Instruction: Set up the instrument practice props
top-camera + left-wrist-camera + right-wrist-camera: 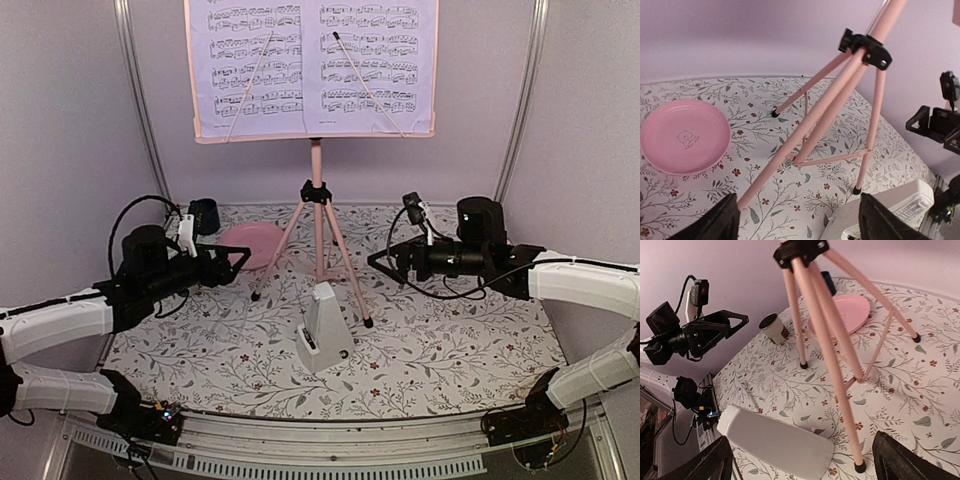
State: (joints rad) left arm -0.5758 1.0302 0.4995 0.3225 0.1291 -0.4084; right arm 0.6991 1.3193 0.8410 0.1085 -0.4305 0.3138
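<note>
**Layout of the worktop**

The music stand (317, 165) stands at the middle back of the worktop (450, 350), and the sheet music pages (315, 60) rest on its desk. The metronome (323, 328) is in front of the tripod. The plate (255, 240) lies left of the tripod, with a cup (205, 215) behind it. The left gripper (243, 262) and the right gripper (375, 262) are on either side of the tripod.

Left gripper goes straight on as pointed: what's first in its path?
Probably the near tripod leg of the pink music stand, crossing just ahead of the left gripper; exact depth is unclear.
</note>
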